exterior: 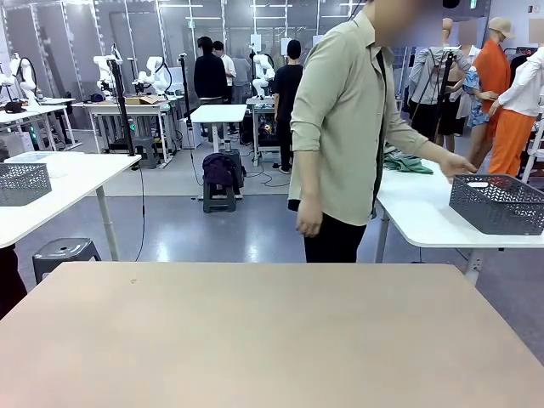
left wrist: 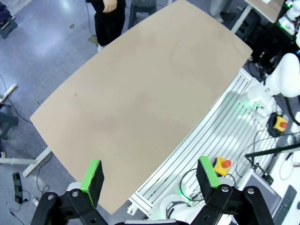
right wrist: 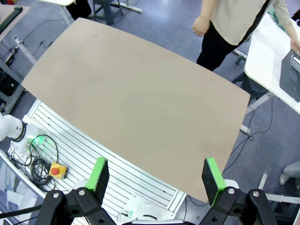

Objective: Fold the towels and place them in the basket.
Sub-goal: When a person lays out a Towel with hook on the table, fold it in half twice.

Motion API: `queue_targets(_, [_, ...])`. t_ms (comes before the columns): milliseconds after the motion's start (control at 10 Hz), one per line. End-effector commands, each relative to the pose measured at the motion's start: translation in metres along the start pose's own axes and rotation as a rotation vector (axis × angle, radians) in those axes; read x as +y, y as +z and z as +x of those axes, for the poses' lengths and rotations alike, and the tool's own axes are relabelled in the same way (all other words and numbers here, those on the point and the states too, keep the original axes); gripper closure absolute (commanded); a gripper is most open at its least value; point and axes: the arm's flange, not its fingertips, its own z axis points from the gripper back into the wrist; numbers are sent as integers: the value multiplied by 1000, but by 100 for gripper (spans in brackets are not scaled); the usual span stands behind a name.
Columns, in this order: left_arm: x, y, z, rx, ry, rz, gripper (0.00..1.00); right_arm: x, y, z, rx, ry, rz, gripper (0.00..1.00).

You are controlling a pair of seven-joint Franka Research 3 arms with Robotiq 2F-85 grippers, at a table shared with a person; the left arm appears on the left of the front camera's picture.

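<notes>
A dark grey mesh basket [exterior: 497, 204] stands on a white side table [exterior: 416, 212] at the right, beyond my tan work table [exterior: 272, 340]. A person [exterior: 344, 127] at the far side reaches a hand [exterior: 460, 165] towards its rim. Behind that arm a crumpled green cloth [exterior: 406, 161] lies on the same white table; I cannot tell whether it is a towel. The basket's corner [right wrist: 291, 75] also shows in the right wrist view. My left gripper [left wrist: 150, 165] hangs open high over the work table's near edge. My right gripper [right wrist: 155, 164] is open too, nothing between its fingers.
A second grey mesh basket [exterior: 21, 183] sits on another white table at the left. A grey stool [exterior: 64, 253] stands below it. The slatted robot base [left wrist: 225, 136] with cables and a yellow emergency-stop box [left wrist: 221, 165] runs along the work table's near side.
</notes>
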Motion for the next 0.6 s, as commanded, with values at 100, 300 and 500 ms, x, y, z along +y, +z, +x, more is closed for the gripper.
queue_targets(100, [-2,-2,1,0,-8,-7,0,2,2,0,-5,8,6,0])
queue_targets(300, [-2,-2,1,0,-8,-7,0,2,2,0,-5,8,6,0])
queue_targets(500, [-2,-2,1,0,-8,-7,0,2,2,0,-5,8,6,0])
